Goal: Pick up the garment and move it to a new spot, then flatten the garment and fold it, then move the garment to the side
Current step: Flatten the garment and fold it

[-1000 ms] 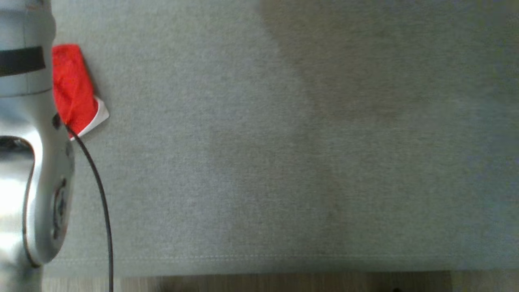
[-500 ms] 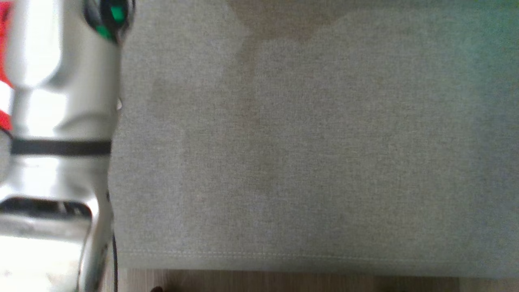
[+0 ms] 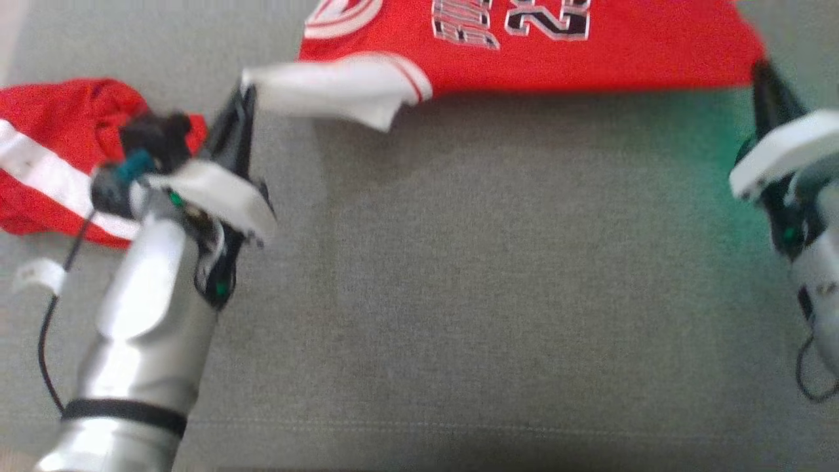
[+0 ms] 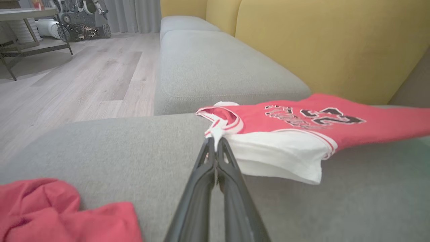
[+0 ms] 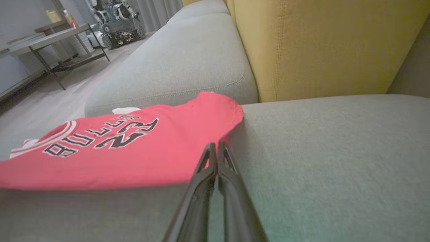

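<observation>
The garment (image 3: 557,52) is a red basketball jersey with white trim and black lettering. It hangs stretched between my two grippers, just above the grey sofa cushion (image 3: 491,262), at the top of the head view. My left gripper (image 3: 248,98) is shut on its white sleeve; the left wrist view shows the fingertips (image 4: 215,143) pinching that sleeve of the garment (image 4: 302,124). My right gripper (image 3: 760,75) is shut on the opposite lower corner. In the right wrist view its tips (image 5: 215,148) clamp the red edge of the garment (image 5: 117,154).
A second red cloth with a white stripe (image 3: 46,157) lies crumpled left of my left arm, with a white tag (image 3: 39,275) near it. Yellow backrests (image 4: 319,43) rise behind the cushions. Wooden floor (image 4: 67,77) and a low table (image 5: 50,40) lie beyond the sofa.
The head camera has swung: earlier it showed mostly bare cushion and my left forearm, now the stretched jersey and both grippers are in the picture.
</observation>
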You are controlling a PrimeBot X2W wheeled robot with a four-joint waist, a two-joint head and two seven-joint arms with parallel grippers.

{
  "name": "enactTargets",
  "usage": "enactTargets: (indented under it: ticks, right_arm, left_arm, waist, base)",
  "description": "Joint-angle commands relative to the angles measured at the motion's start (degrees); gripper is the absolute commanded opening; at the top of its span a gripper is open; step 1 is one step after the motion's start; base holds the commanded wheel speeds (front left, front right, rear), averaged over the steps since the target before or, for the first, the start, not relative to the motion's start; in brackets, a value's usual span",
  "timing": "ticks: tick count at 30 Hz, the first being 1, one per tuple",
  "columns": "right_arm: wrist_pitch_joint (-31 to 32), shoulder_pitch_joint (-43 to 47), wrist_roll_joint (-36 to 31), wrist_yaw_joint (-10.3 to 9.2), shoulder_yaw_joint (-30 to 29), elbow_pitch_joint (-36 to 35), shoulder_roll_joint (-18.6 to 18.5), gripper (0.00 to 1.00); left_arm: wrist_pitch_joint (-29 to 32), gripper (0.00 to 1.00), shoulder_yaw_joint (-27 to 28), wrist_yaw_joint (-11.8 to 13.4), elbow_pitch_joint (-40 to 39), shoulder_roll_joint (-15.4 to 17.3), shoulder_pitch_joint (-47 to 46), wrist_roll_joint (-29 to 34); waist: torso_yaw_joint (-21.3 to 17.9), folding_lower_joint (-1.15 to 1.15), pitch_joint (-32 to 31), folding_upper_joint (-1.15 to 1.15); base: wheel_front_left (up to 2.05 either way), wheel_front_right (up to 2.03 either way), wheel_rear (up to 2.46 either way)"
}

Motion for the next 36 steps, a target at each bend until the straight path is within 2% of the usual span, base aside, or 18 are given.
enactTargets:
  ticks: [1, 3, 5, 8, 11, 18, 24, 28, 36]
  right_arm:
    - [0.02, 1.15, 0.5, -0.04, 1.66, -1.8, -1.01, 0.0]
    - [-0.15, 3.15, 0.25, -0.04, 4.14, -1.87, -1.81, 0.0]
    - [-0.46, 4.83, -0.08, -0.04, 6.39, -1.68, -2.45, 0.0]
    - [-0.89, 6.76, 0.56, -0.04, 8.52, -1.37, -3.01, 0.0]
    - [-1.13, 8.17, 1.15, -0.04, 10.45, -1.07, -3.78, 0.0]
    - [-0.72, 10.59, 0.92, -0.04, 15.39, 0.26, -6.18, 0.0]
    - [2.71, 12.85, 3.36, -0.04, 18.67, 0.3, -7.8, 0.0]
    - [6.28, 14.66, 5.79, -0.04, 21.48, -1.73, -9.49, 0.0]
    - [13.69, 17.81, 12.07, -0.04, 26.81, -8.83, -15.17, 0.0]
  left_arm:
    - [-0.29, 0.0, 0.22, -0.12, -1.35, 2.9, -0.47, -0.88]
    - [0.48, 0.0, -4.28, -0.14, -1.51, 3.5, 1.86, -2.65]
    - [2.57, 0.0, -11.23, -0.15, -3.57, 4.71, 4.21, -6.66]
    - [6.02, 0.0, -18.62, -0.16, -7.35, 8.51, 6.75, -13.29]
    - [8.31, 0.0, -23.59, -0.16, -11.54, 12.35, 8.52, -19.5]
    - [11.3, 0.0, -28.64, -0.17, -19.45, 19.48, 11.46, -31.13]
    - [14.19, 0.0, -31.99, -0.17, -25.67, 24.88, 13.74, -38.2]
    - [15.67, 0.0, -34.12, -0.17, -29.51, 28.04, 15.25, -41.33]
    - [18.38, 0.0, -37.37, -0.17, -35.85, 32.64, 17.55, -46.64]
  waist:
    - [0.12, 0.0, -3.3, 0.0]
    - [0.18, 0.0, -5.04, 0.0]
    - [0.27, 0.0, -6.67, 0.0]
    - [0.54, 0.0, -8.84, 0.0]
    - [0.83, 0.0, -10.62, 0.0]
    - [1.15, 0.0, -13.6, 0.0]
    - [1.26, 0.0, -15.46, 0.0]
    - [1.28, 0.0, -16.51, 0.0]
    - [0.87, 0.0, -18.0, 0.0]
  base:
    - [0.0, 0.0, 0.0]
    - [0.0, 0.0, 0.0]
    - [0.0, 0.0, 0.0]
    - [0.0, 0.0, 0.0]
    - [0.0, 0.0, 0.0]
    - [0.0, 0.0, 0.0]
    - [0.0, 0.0, 0.0]
    - [0.0, 0.0, 0.0]
    - [0.0, 0.0, 0.0]
